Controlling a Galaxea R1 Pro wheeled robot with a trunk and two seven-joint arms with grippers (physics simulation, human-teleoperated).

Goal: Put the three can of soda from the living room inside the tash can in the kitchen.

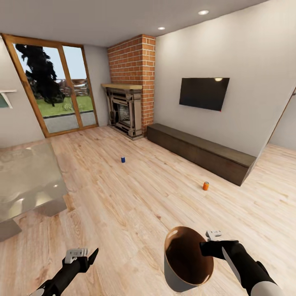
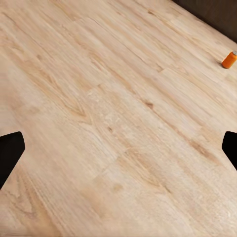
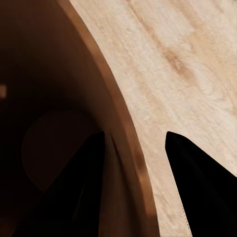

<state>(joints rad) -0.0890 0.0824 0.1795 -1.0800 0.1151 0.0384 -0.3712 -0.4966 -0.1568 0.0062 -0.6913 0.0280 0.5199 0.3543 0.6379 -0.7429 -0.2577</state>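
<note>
Fingers of the right gripper [image 1: 204, 248] pinch the rim of the tash can [image 1: 183, 274], one inside and one outside. Left gripper [image 1: 84, 255] hangs spread over bare floor [image 1: 135, 197]. Farther off on the planks stand an orange can [image 1: 205, 186], then a blue can [image 1: 123, 159], well apart.

The floor [image 1: 135, 193] runs from the robot to the far walls. Two cans stand on it, well apart. One can [image 1: 123, 159] is farther off, in front of the fireplace [image 1: 123, 113] in the far corner. The other can [image 1: 205, 186] is nearer and to the right, just in front of the long low bench [image 1: 197, 151]. The bench sits against the right wall, under the TV [image 1: 204, 93]. The glass doors [image 1: 57, 92] are left of the fireplace. The coffee table [image 1: 24, 181] is at the left. Close in front, the right gripper [image 1: 205, 246] holds the bin [image 1: 187, 257] by its rim, one finger inside. The left gripper [image 1: 88, 255] is low at the left, over bare floor
</note>
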